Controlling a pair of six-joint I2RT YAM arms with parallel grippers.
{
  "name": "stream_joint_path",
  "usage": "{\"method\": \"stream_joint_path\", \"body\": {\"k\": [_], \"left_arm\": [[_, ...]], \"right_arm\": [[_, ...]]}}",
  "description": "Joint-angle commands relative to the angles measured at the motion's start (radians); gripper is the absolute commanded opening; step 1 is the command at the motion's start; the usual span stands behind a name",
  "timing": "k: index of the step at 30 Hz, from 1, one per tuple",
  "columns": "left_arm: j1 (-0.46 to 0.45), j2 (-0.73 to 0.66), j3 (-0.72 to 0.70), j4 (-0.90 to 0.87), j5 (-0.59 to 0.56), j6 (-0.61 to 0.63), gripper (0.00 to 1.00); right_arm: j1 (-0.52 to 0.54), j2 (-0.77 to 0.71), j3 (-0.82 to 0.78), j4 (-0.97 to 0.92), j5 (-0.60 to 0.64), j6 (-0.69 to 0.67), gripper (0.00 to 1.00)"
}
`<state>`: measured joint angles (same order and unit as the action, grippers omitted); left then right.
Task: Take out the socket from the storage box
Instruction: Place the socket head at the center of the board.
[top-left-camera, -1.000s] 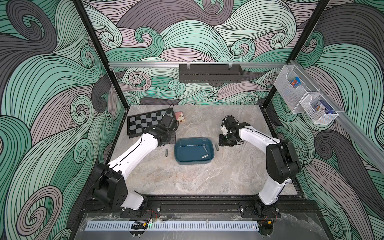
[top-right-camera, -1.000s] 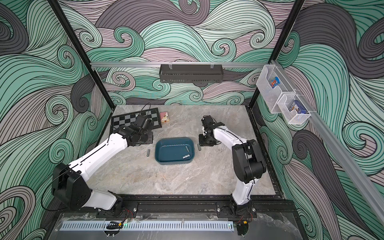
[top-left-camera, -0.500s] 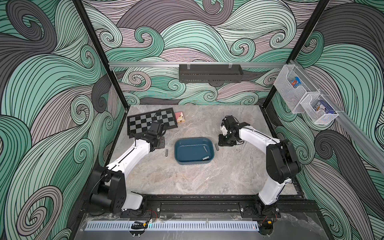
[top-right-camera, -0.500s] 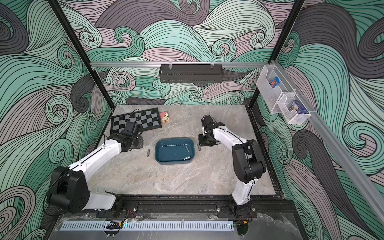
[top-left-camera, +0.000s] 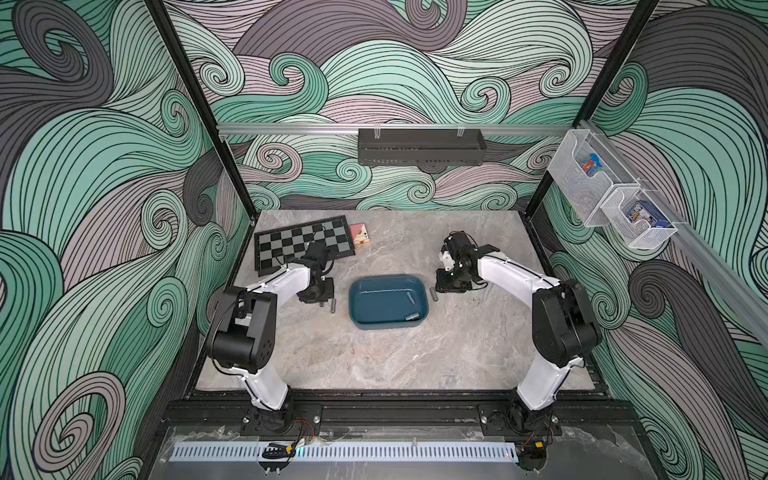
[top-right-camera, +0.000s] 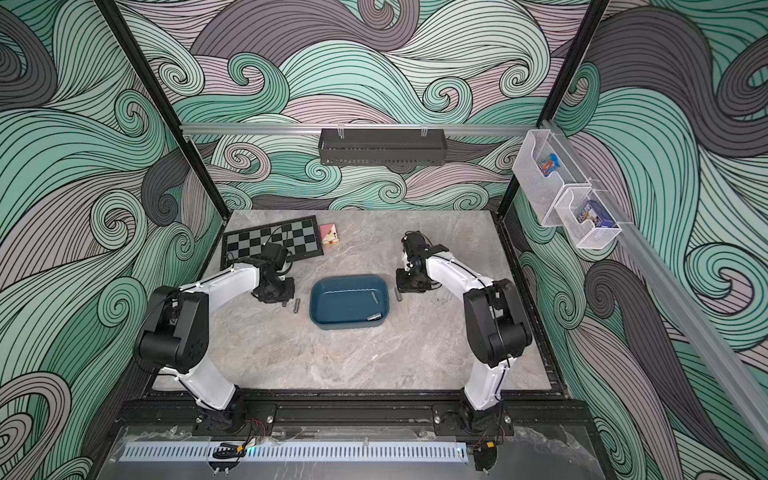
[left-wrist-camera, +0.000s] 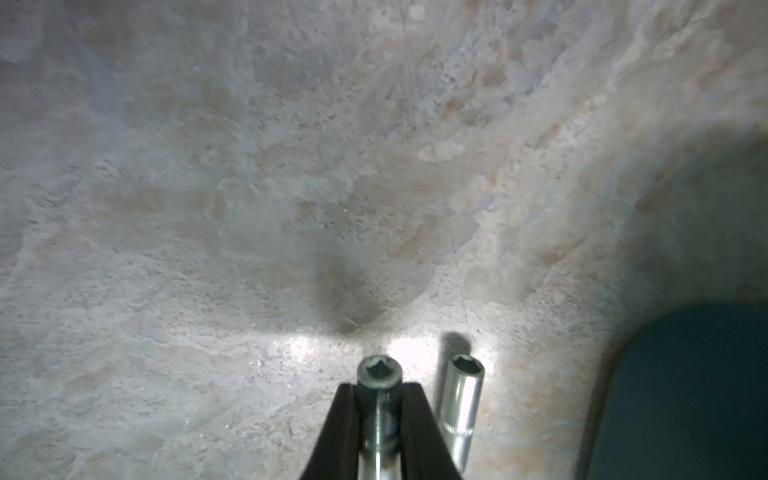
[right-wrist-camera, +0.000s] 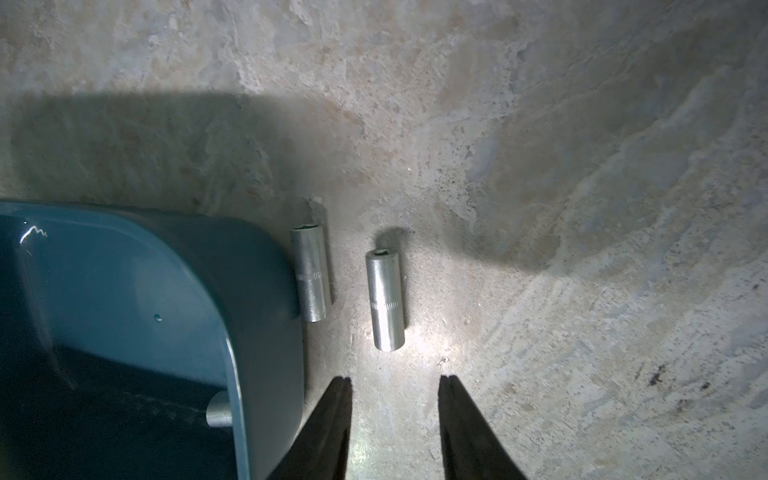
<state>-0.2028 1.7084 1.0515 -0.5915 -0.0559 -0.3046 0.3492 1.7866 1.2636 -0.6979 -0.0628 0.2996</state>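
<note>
Showing the left tool (left-wrist-camera: 380, 387) clamped on a socket (left-wrist-camera: 380, 374), close to the bench (left-wrist-camera: 208, 208) at 9 o'clock of the box (top-left-camera: 352, 299). Risk, as judged: on release the parting fingers (left-wrist-camera: 340, 415) could have knocked the loose socket (left-wrist-camera: 461, 399) just beside, or the round socket could have rolled away. The right tool (right-wrist-camera: 395, 380) stood with jaws apart, empty, at the box's 3 o'clock. Two sockets (top-left-camera: 411, 297) lay inside the box, toward 3 o'clock from the left tool.

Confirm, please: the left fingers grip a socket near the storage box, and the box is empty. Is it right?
Not empty. The left fingers do grip a socket near the storage box, but both top views show two more sockets lying inside it.
</note>
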Motion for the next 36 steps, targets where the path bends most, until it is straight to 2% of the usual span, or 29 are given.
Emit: {"method": "stream_joint_path", "body": {"k": [1, 11, 16, 24, 36], "left_arm": [[0.008, 0.018, 0.003, -0.029, 0.026, -0.015, 0.0], [0.007, 0.047, 0.01, -0.05, 0.014, -0.018, 0.0], [0.008, 0.064, 0.015, -0.057, 0.019, -0.019, 0.15], [0.006, 0.065, 0.015, -0.057, 0.019, -0.022, 0.3], [0.005, 0.017, 0.018, -0.07, 0.013, -0.019, 0.35]], "right_arm": [[0.003, 0.006, 0.001, 0.008, -0.015, 0.006, 0.39], [0.004, 0.0, -0.003, 0.008, -0.013, 0.004, 0.39], [0.004, -0.003, -0.006, 0.009, -0.012, 0.002, 0.39], [0.006, -0.007, -0.009, 0.008, -0.012, 0.001, 0.4], [0.004, -0.018, -0.01, 0.008, -0.007, -0.001, 0.4]]}}
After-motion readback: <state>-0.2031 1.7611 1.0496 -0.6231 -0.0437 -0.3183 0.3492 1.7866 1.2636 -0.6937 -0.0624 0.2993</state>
